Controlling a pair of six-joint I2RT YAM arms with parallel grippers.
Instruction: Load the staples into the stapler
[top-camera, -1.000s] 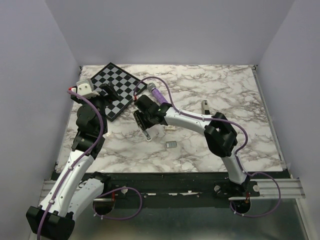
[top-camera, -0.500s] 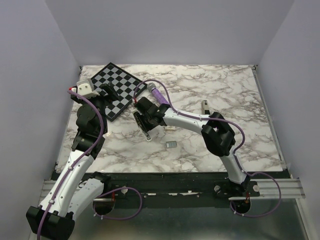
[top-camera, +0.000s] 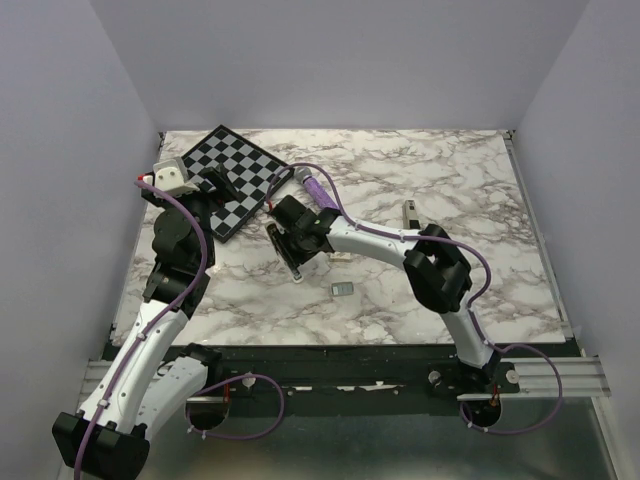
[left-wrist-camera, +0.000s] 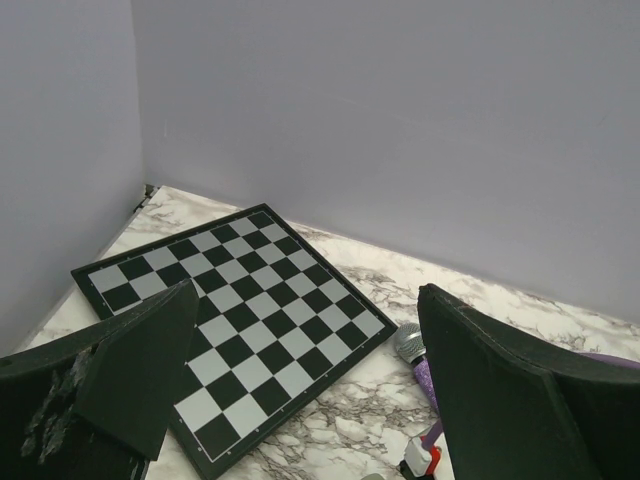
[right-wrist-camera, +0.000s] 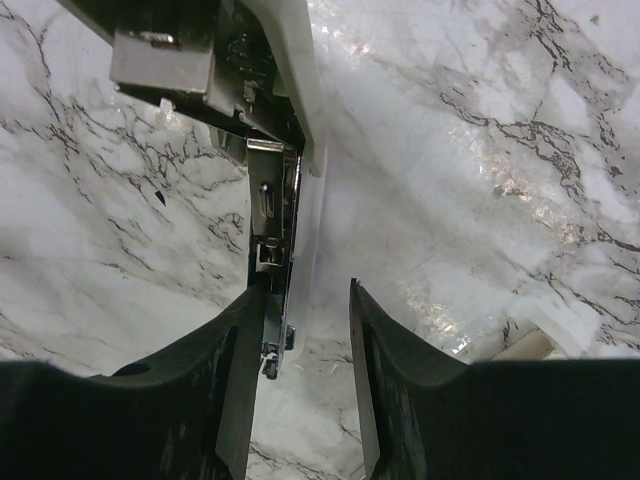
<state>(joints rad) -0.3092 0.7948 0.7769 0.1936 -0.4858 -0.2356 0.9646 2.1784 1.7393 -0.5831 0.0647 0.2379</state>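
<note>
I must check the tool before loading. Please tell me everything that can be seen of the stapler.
The stapler is white plastic with grey metal parts, opened so its narrow metal staple channel shows. It sits left of centre on the marble table, lengthwise between the right gripper's jaws, which straddle one end. Nothing else touches it.

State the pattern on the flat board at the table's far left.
Black-and-white checks on the board; left wrist view shows it best.
</note>
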